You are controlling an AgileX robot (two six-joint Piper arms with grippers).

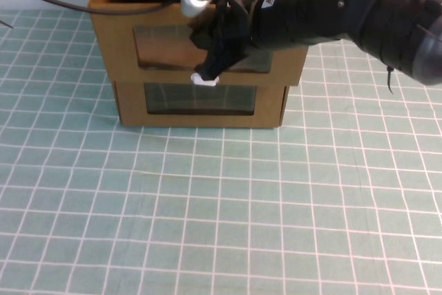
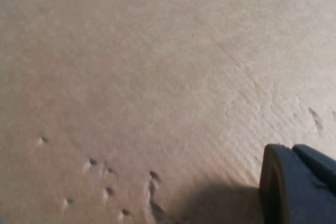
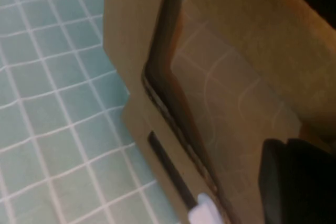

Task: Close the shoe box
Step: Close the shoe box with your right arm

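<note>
Green-checked counter, two stacked cardboard boxes.
We see the right gripper against the shoe box front — grip seemingly unreadable; left gripper beside cardboard.

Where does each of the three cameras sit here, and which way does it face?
High view: raised on the robot's side, angled down at the checked cloth; right arm reaches to the shoe box, right claw at its white pull tab.
Left wrist view: pressed close to plain cardboard; left claw at the edge.
Right wrist view: along the shoe box front; right claw partly seen.
Shared by the high and right wrist views: window, tab.
</note>
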